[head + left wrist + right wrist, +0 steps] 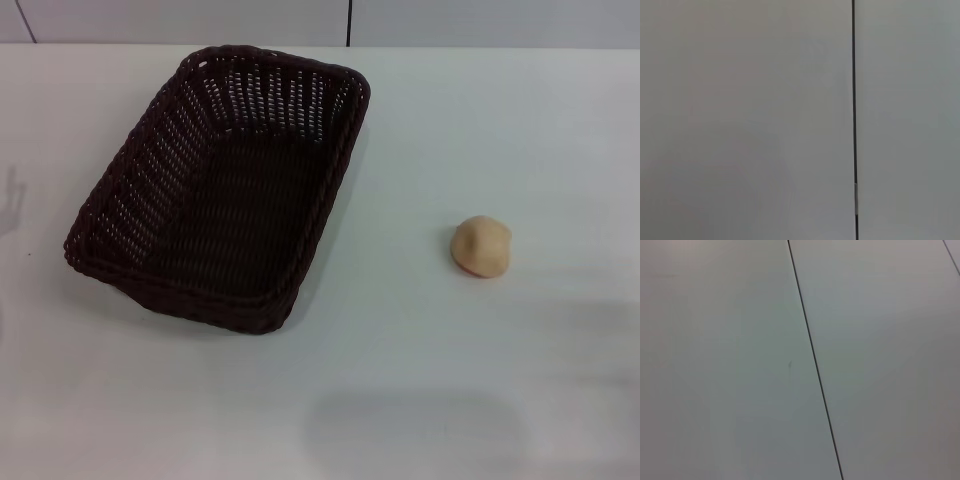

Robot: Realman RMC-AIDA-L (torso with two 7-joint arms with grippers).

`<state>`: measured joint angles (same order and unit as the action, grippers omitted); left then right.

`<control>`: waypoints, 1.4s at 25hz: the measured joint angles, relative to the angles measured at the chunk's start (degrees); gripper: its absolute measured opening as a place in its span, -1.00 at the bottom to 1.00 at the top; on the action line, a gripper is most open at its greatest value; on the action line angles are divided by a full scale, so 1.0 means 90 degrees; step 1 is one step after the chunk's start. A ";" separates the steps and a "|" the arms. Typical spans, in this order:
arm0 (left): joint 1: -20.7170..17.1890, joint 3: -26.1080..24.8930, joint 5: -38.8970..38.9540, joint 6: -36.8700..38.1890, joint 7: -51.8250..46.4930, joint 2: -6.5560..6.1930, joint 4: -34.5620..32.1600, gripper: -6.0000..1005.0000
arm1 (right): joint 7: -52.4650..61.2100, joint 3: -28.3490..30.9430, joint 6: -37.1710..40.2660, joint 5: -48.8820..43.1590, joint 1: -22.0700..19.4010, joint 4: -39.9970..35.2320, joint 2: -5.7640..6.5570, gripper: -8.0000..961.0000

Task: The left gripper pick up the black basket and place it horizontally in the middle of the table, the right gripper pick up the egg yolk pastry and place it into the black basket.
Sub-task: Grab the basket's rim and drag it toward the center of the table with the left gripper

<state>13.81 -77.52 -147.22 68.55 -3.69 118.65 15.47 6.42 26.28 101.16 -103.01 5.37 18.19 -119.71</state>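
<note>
The black basket (pixel 225 185) stands on the white table (pixel 420 380) at the left and far side, set at a slant with its long side running away from me. It is empty inside. The egg yolk pastry (pixel 482 246) lies on the table to the right of the basket, well apart from it. Neither gripper shows in the head view. Both wrist views show only plain pale panels with a thin dark seam.
The table's far edge meets a pale wall with dark seams (pixel 349 22). Soft shadows lie on the table near the front (pixel 415 425) and at the left edge (pixel 12 200).
</note>
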 joint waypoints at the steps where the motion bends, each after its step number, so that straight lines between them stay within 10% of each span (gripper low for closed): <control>1: 0.0003 0.0000 0.0000 0.0000 0.0000 0.0000 0.0000 0.55 | 0.0000 0.0000 0.0000 0.0000 0.0000 0.0001 0.0000 0.74; 23: 0.0085 0.0485 -0.0463 -0.0396 0.0190 -0.0212 0.0825 0.55 | 0.0000 -0.0067 -0.0049 0.0004 -0.0001 0.0057 0.0009 0.72; 28: -0.0517 0.0349 -0.1230 -0.3506 0.0190 -0.0857 0.3916 0.54 | 0.0000 -0.0069 -0.0049 0.0006 -0.0024 0.0060 0.0010 0.72; 35: -0.0604 -0.0346 -0.1608 -0.8384 0.0450 -0.1113 0.7116 0.54 | 0.0000 -0.0069 -0.0065 0.0021 -0.0010 0.0077 0.0010 0.71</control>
<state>8.37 -80.63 -161.69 -6.90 0.36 108.63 79.52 6.41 25.67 100.57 -102.83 5.27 18.89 -119.62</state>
